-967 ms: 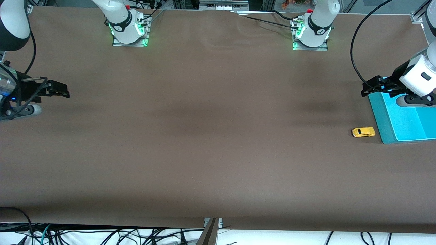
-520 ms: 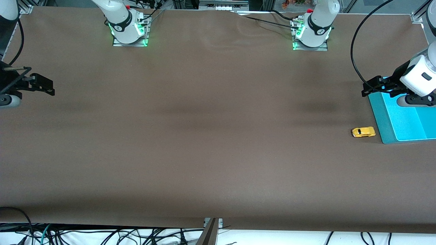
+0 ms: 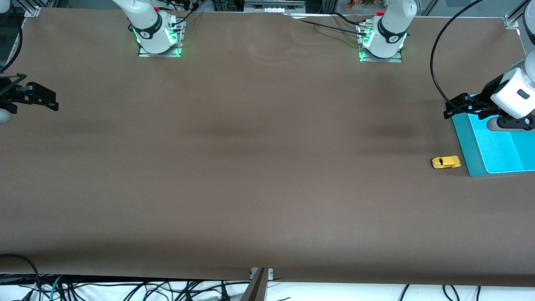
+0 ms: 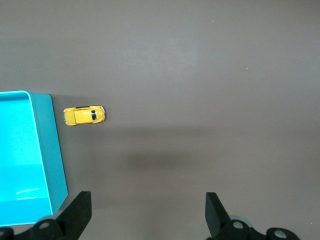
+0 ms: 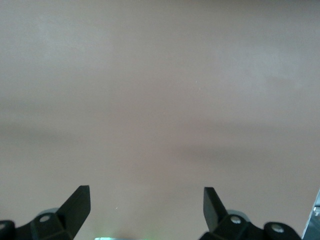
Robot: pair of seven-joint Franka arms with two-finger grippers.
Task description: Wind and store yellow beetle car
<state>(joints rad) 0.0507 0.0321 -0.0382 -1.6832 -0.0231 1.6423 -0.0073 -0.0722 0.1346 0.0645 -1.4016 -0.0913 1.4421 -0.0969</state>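
The yellow beetle car (image 3: 446,162) sits on its wheels on the brown counter (image 3: 250,175) toward the left arm's end. It lies lengthwise along the counter, just beside the near corner of a turquoise tray (image 3: 476,159) but apart from it; in the left wrist view the car (image 4: 84,115) shows a narrow strip of bare counter (image 4: 200,75) between itself and the tray's wall (image 4: 50,145).

Farther from the camera than the car, the left gripper (image 3: 453,108) hangs over the tray's farther corner, with nothing between its fingers (image 4: 80,212), which are spread wide.

At the right arm's end of the counter, the right gripper (image 3: 46,98) hovers above the bare surface near the edge, well apart from the car. Its fingers (image 5: 77,205) are likewise spread wide and hold nothing, with only plain counter (image 5: 160,100) beneath them.
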